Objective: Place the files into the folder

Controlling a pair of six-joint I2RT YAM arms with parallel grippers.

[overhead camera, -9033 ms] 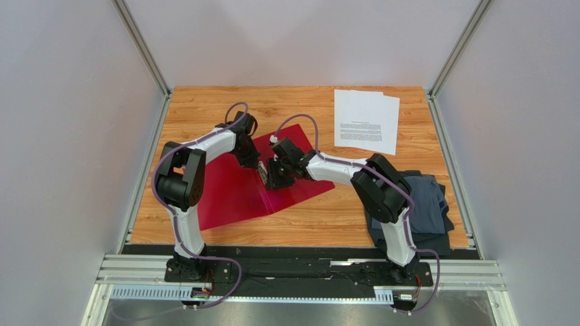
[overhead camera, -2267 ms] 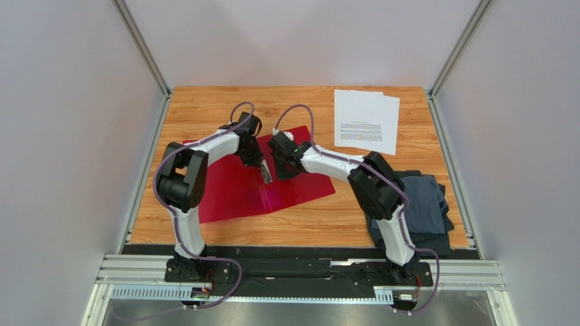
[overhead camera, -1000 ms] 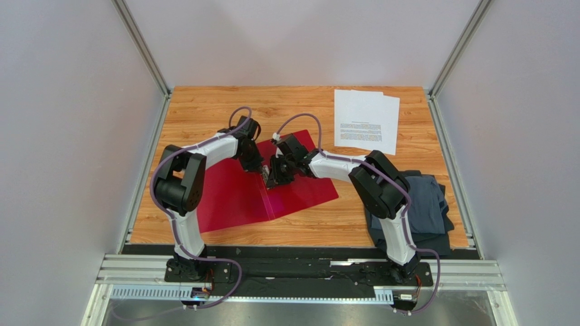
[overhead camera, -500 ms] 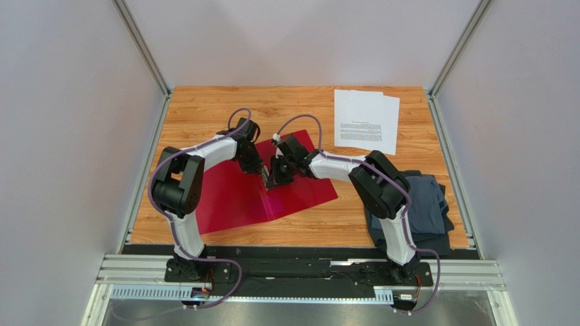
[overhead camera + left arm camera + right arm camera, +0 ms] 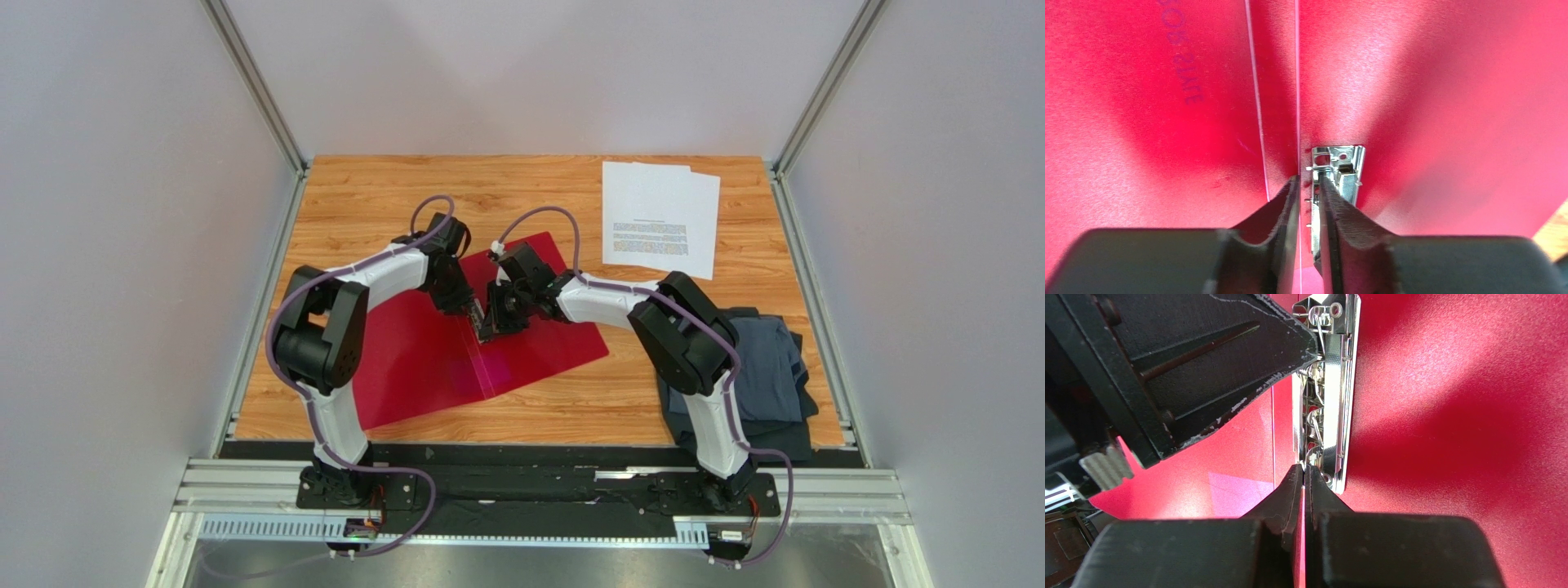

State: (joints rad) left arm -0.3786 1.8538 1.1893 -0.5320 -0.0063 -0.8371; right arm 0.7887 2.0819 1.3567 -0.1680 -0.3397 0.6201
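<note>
The red folder (image 5: 417,355) lies open and flat on the wooden table (image 5: 368,196), with its metal clip (image 5: 1346,171) along the spine. Both grippers meet over that clip. My left gripper (image 5: 1308,180) stands narrowly open, its tips astride the clip's left edge with a small gap between them. My right gripper (image 5: 1304,470) is shut, its tips touching the near end of the clip (image 5: 1333,398); whether they pinch a part of it is unclear. A left finger (image 5: 1217,373) reaches the clip's far end. The files (image 5: 659,217), white printed sheets, lie at the back right, apart from the folder.
A dark grey-blue folded cloth (image 5: 761,368) lies at the right edge of the table, beside the right arm's base. Metal frame rails run along both sides of the table.
My left jaws have parted slightly from shut. My right jaws have closed fully at the clip's end. Both arms and the folder have scarcely shifted.
</note>
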